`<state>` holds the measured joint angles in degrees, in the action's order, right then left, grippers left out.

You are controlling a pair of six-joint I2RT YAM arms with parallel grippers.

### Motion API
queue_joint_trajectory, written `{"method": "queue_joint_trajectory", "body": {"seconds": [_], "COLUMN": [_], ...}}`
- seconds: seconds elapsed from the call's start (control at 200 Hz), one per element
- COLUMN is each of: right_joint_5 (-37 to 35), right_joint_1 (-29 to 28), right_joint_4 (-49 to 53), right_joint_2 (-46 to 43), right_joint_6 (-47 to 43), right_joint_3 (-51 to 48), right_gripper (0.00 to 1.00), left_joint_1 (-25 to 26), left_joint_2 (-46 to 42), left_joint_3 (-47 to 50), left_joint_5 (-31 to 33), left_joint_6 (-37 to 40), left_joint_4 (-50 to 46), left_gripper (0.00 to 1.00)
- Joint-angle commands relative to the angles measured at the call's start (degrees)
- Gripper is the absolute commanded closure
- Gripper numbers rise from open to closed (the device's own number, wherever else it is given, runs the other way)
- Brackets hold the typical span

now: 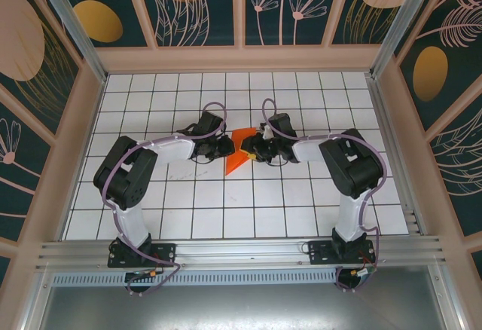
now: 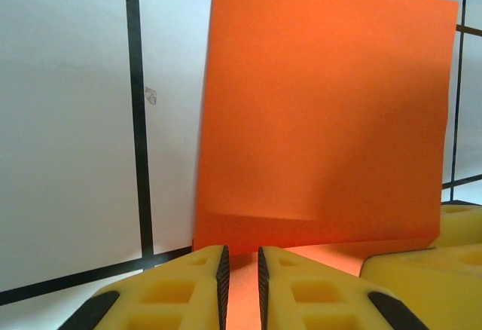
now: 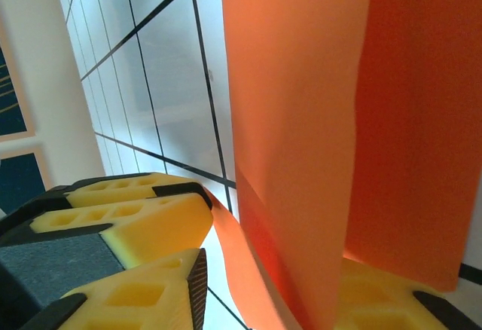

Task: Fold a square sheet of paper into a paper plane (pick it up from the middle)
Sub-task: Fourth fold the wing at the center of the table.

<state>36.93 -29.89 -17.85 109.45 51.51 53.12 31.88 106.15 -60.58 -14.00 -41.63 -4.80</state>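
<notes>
Between the fingertips of the left hand [image 2: 241, 261], the square sheet of paper [image 2: 324, 119] is being clamped by its near edge, with the jaws almost together and only the orange sheet in the gap. Ahead of that hand the sheet is being held up over the white gridded surface [image 2: 68, 119]. Just beside it, the right hand [image 3: 279, 288] is being held around a doubled part of the sheet. Its fingers are standing apart, one on each side of the fold, and neither is seen to be pressing it yet. An early fold is judged to be in hand, since the sheet is doubled over but not yet shaped into a dart. Next, the right hand is probably being called on to close on the layers with their edges matched, so that a crease can be pressed. Seen from above, the long axis is being held across the line joining the two hands, with a corner pointing past them toward the arm bases.
</notes>
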Motion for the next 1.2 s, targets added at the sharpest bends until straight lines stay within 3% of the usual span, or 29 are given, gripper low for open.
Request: {"method": "queue_joint_trajectory", "body": {"seconds": [0.0, 0.195, 0.355, 0.615, 0.876, 1.016, 1.196], "right_joint_5": [1.91, -1.33, -6.07, -16.67, -23.49, -24.39, -22.34], "right_joint_1": [0.01, 0.37, 0.36, -0.56, -2.43, -2.45, -2.45], "right_joint_4": [-3.07, -0.65, 2.53, 16.46, 23.33, 19.76, 15.55], "right_joint_2": [1.33, 0.58, -4.55, -15.54, -21.47, -21.75, -18.19], "right_joint_6": [-2.1, -1.99, -1.47, -3.92, 0.99, 9.14, 16.83], "right_joint_3": [-0.23, 0.61, 0.32, 5.38, 6.64, 2.61, 0.8], "right_gripper": [0.67, 0.9, 0.98, 1.0, 1.0, 1.0, 1.0], "left_joint_1": [-0.07, -0.56, -1.29, -3.35, -3.97, -3.93, -3.93], "left_joint_2": [0.04, -1.92, -6.49, -15.88, -24.78, -25.04, -21.6], "left_joint_3": [-1.47, -1.69, -1.39, 0.47, 8.56, 12.15, 15.91], "left_joint_5": [1.51, 2.52, 4.77, 7.74, 7.57, 3.87, -2.6], "left_joint_6": [1.01, 1.01, 1.44, 2.16, 5.11, 9.83, 14.47], "left_joint_4": [-1.78, -2.23, -3.14, -2.17, 8.73, 17.09, 28.17], "left_gripper": [0.79, 0.78, 0.68, 0.44, 0.11, 0.02, 0.02]}}
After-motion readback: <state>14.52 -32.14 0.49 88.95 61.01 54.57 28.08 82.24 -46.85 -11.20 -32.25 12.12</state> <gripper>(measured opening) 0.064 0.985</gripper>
